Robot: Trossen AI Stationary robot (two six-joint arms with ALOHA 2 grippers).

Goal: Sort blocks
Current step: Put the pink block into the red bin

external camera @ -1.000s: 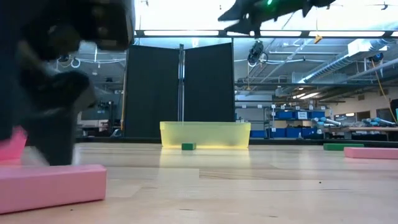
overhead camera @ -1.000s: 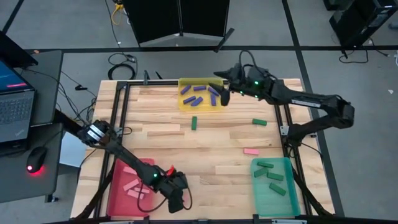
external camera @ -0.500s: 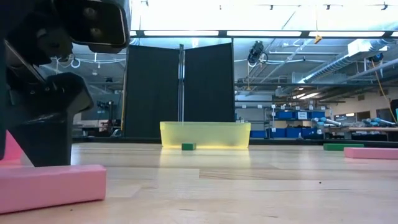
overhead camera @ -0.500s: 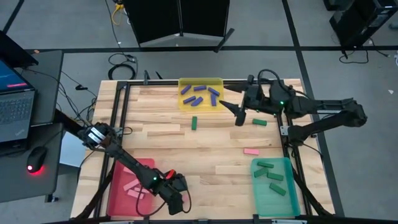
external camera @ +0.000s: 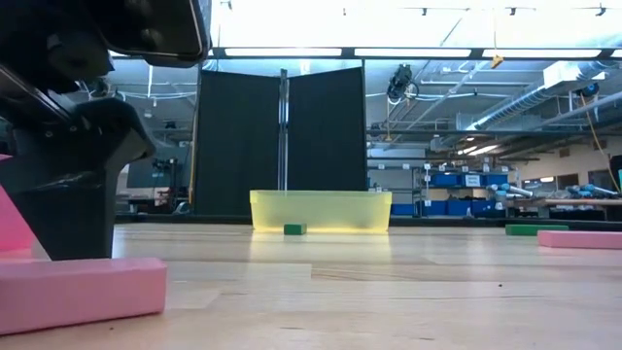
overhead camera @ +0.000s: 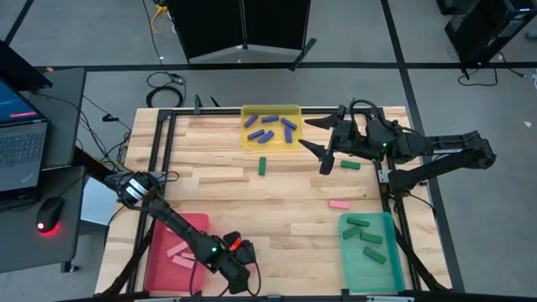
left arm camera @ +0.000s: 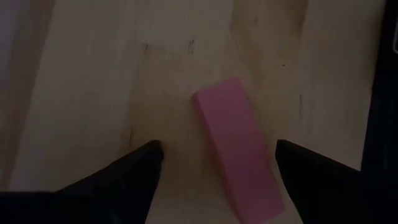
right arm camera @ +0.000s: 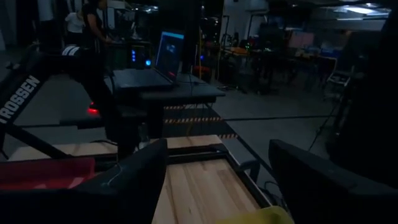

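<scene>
A flat pink block, a smooth rectangular bar, is seen lying on the surface near its front edge, between the spread fingers of the left hand. The right hand is spread above the surface's back right part.

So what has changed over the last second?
The right pincer swung away from over the yellow tray toward the loose green block, fingers open and empty. The left pincer sank to the tabletop, open over a pink block. No blocks moved.
</scene>
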